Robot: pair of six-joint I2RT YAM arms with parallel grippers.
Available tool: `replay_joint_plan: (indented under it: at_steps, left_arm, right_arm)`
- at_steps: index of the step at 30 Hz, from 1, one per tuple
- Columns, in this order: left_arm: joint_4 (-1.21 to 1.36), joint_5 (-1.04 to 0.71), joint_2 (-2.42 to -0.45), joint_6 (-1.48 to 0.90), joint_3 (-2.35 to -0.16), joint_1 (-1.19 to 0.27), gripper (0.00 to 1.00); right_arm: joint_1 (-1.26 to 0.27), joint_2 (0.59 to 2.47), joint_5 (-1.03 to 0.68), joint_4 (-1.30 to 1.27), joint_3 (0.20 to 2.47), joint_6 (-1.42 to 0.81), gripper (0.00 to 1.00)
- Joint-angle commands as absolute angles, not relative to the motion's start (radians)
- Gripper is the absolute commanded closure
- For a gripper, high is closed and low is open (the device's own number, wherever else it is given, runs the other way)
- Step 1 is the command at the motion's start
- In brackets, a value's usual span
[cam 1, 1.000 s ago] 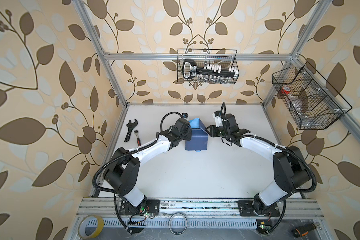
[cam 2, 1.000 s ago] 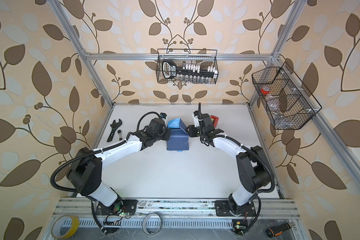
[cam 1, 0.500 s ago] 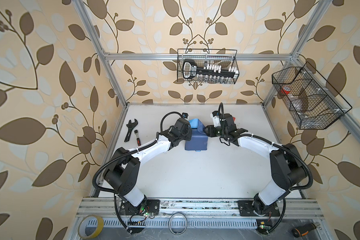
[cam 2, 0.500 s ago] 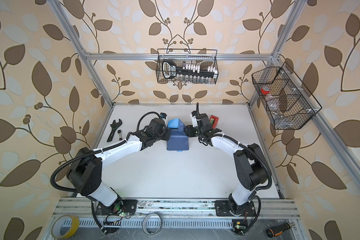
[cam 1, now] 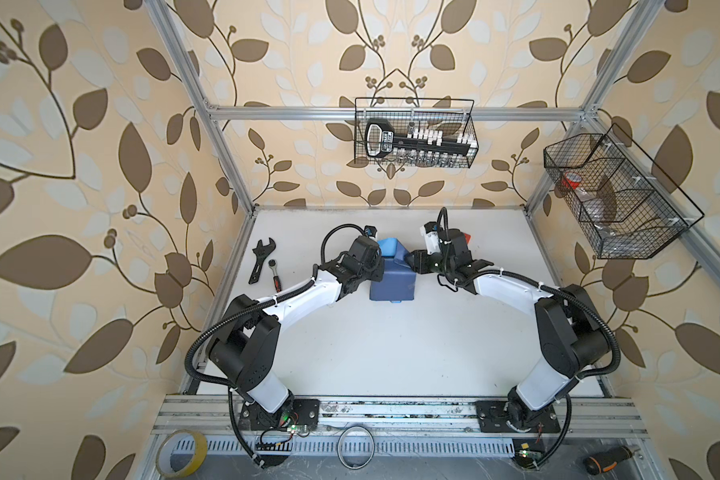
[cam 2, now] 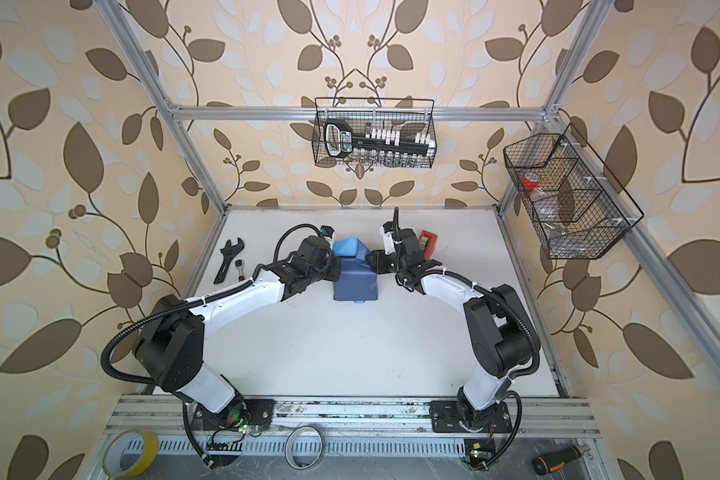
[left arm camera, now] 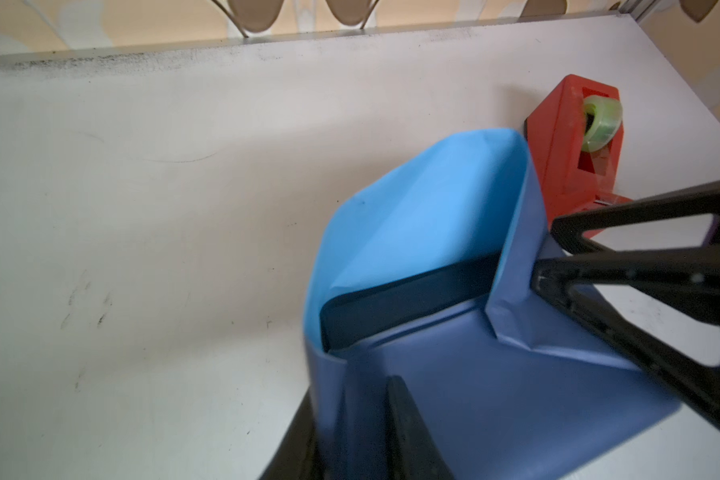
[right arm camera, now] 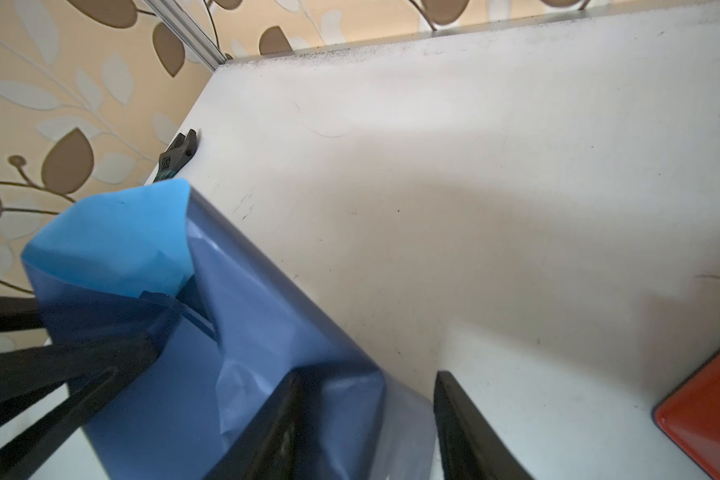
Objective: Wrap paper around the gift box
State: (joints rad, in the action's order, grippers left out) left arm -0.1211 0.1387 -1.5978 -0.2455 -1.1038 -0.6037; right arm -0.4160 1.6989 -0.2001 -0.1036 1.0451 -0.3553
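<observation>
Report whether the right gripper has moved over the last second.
Yes: in a top view the right gripper has slid left, away from the fixed red tape dispenser and toward the paper.

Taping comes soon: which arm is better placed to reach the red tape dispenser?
Right: the tape dispenser sits close beside the right gripper; the left gripper is across the gift box.

We see the paper (cam 1: 391, 284) around the gift box (left arm camera: 408, 299) on the table (cam 1: 391, 353), between the left hand (cam 1: 377, 270) and the right hand (cam 1: 412, 264); the tape dispenser (cam 2: 429, 243) stands behind, to the right.
</observation>
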Motion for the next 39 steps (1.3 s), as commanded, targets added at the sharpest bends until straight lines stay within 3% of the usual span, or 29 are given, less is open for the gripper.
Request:
replay_joint_plan:
  at_steps: [1, 6, 10, 14, 20, 25, 29, 39]
  left_arm:
    - [-0.13, 0.11, -1.537, -0.262, -1.146, -0.611, 0.61]
    - [-0.13, 0.05, -1.388, -0.309, -1.082, -0.589, 0.43]
    - [-0.092, -0.04, -1.304, -0.415, -1.003, -0.504, 0.38]
    - [-0.115, -0.073, -1.328, -0.454, -1.022, -0.433, 0.42]
    - [-0.176, -0.081, -1.478, -0.431, -1.128, -0.417, 0.61]
    - [-0.152, -0.157, -1.556, -0.428, -1.152, -0.42, 0.7]
    - [-0.096, -0.203, -1.576, -0.44, -1.138, -0.438, 0.71]
    - [-0.074, -0.209, -1.633, -0.438, -1.156, -0.457, 0.61]
  right_arm:
    - [-0.413, 1.707, -0.195, -0.041, 0.985, -0.346, 0.49]
    - [-0.406, 1.697, -0.202, -0.049, 0.968, -0.344, 0.49]
    - [-0.403, 1.691, -0.203, -0.049, 0.967, -0.341, 0.5]
    - [-0.404, 1.687, -0.205, -0.051, 0.968, -0.341, 0.5]
    - [-0.405, 1.681, -0.206, -0.053, 0.969, -0.34, 0.5]
    - [-0.404, 1.681, -0.207, -0.051, 0.969, -0.337, 0.51]
    - [-0.405, 1.68, -0.207, -0.052, 0.966, -0.337, 0.51]
    - [-0.405, 1.68, -0.205, -0.051, 0.968, -0.337, 0.51]
